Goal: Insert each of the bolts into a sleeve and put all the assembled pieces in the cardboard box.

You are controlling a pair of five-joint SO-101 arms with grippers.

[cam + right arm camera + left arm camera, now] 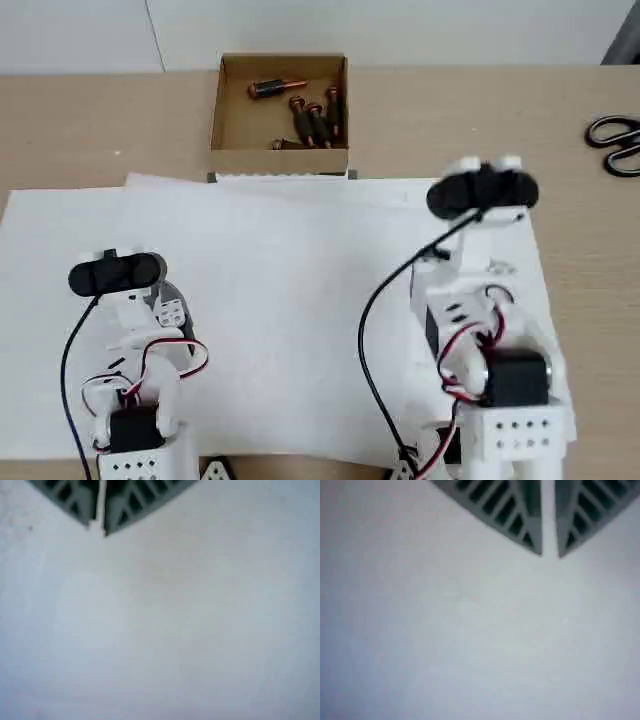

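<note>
Since the assembled pieces [312, 118] are seen lying together inside the box [232, 125], the task is judged to be at its close, and nothing beyond a check of the box is thought to be called for next. The left gripper [548, 552] and right gripper [97, 530] are seen clenched on nothing, low over the paper [300, 290], well apart from the box at the far side of the surface [90, 120].

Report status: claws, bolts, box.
Left claw, right claw shut, empty, over paper. Assembled pieces in cardboard box. Scissors lie well clear.
</note>
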